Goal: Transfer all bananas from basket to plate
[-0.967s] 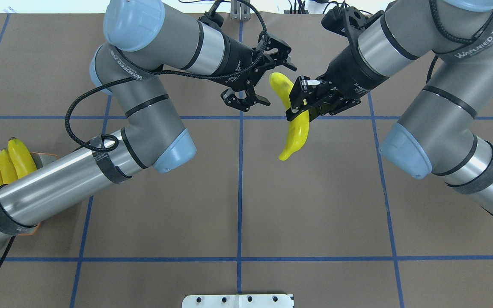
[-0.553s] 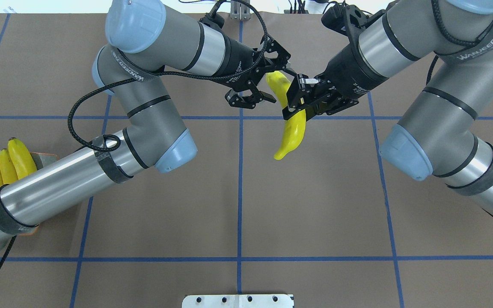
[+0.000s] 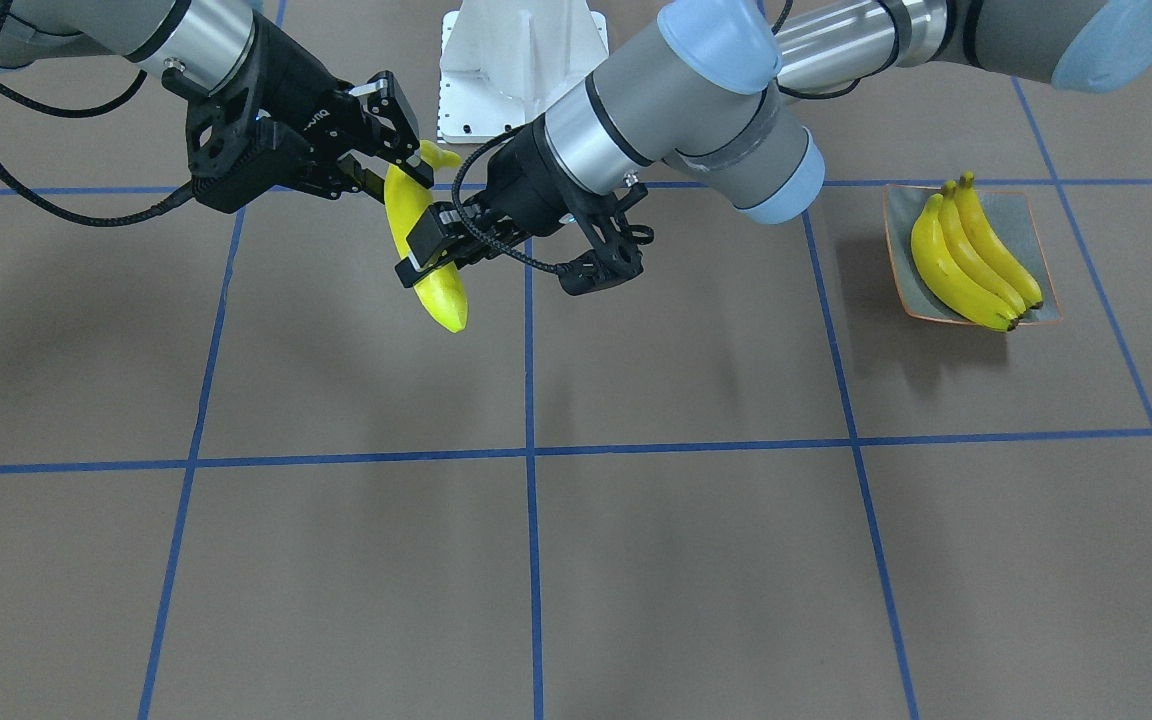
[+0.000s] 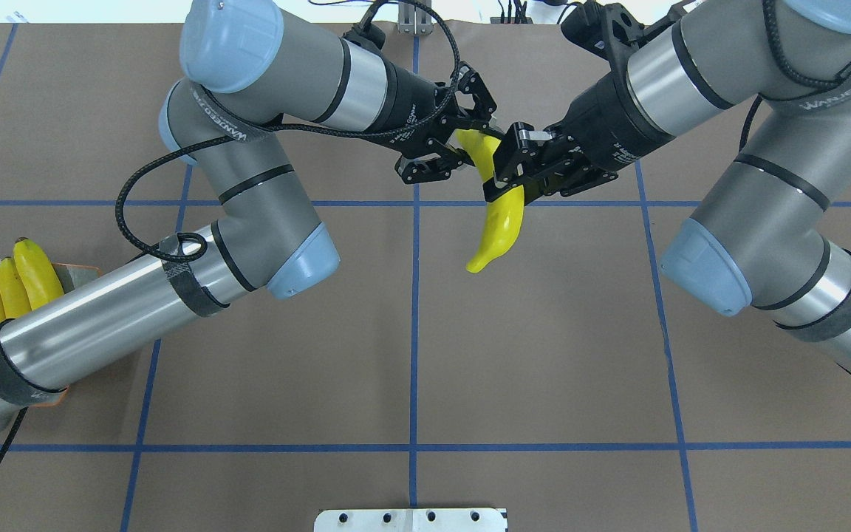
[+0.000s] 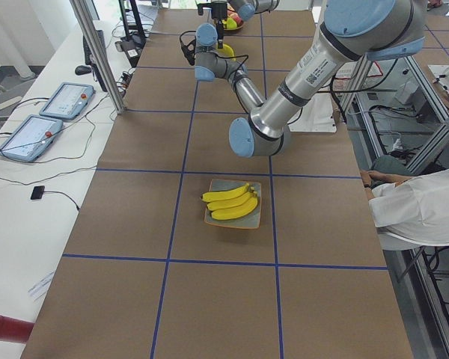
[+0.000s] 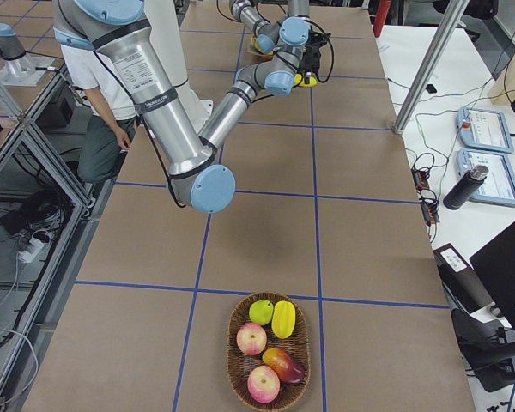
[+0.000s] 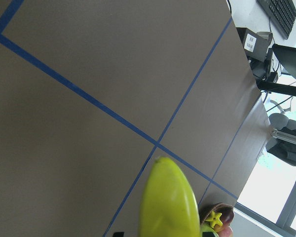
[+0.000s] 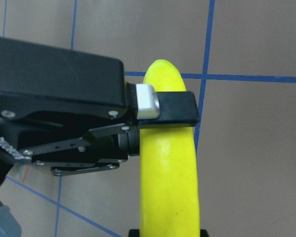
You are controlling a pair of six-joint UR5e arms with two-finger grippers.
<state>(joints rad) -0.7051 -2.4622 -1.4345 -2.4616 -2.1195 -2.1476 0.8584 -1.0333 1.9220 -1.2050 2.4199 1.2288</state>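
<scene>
- Spreading across every view, the table (image 4: 544, 355) wears brown paper marked into squares by blue tape lines.
- From the plate's end the left arm (image 4: 248, 185) extends low, its forearm hiding part of the plate in the overhead view, and bends toward the middle.
- Opposite it, the right arm (image 4: 758, 177) reaches in from the other end.
- At the robot's right end sits the basket (image 6: 230, 354), oval and woven, holding round red and green fruit and a ribbed yellow one.
- At the robot's left end sits the plate (image 3: 898, 205), square and grey-green with a thin orange rim, well apart from the basket.
- On it three bananas (image 3: 971, 260) lie side by side, covering most of it.
- Up in the air over the table's middle, between the two arms, is a fourth banana (image 4: 503, 222), touching neither plate nor basket.
- Around its body the right gripper (image 4: 499, 174) is pinched tight, one black finger lying flat across the yellow skin.
- About the end of it that points away from the robot, the left gripper (image 4: 470, 140) is closing its fingers, one on each side; whether either touches the skin cannot be told.
</scene>
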